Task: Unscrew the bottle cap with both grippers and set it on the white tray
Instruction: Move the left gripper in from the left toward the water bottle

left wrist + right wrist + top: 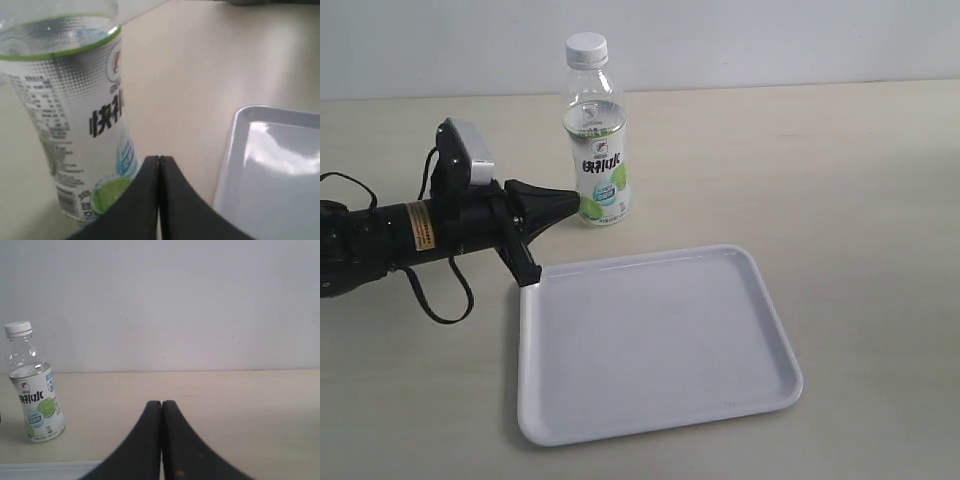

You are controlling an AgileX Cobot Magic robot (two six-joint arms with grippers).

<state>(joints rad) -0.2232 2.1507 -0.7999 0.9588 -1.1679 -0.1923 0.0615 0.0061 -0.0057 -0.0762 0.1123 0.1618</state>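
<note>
Both grippers are closed tight, finger against finger, and neither has hold of anything. The left gripper (572, 203) lies low over the table (850, 170), reaching in from the left edge. Its pointed tip is aimed at the lower part of the bottle (597, 110), level with the green lime on the label (602, 175). Tip and bottle are just beside each other; whether they actually touch is hard to tell in either view that shows them. A white-grey camera block (468, 150) sits on top of that arm, an orange sticker (417, 226) is on its black body, and a black cable (438, 300) loops down to the table beneath it.

The bottle stands upright near the far edge of the table, left of the middle, with clear liquid up to about the label's upper edge. The bottle cap (587, 46), white and ribbed, sits on the neck.

The white tray (650, 340) lies flat toward the near edge of the table, apart from the bottle, which stands beyond its far left corner. A black part of the left gripper reaches down right at that corner.

The right gripper (161, 402) shows only in its own wrist view. Its closed fingers point toward the wall (200, 300) across the table, well apart from the bottle.
</note>
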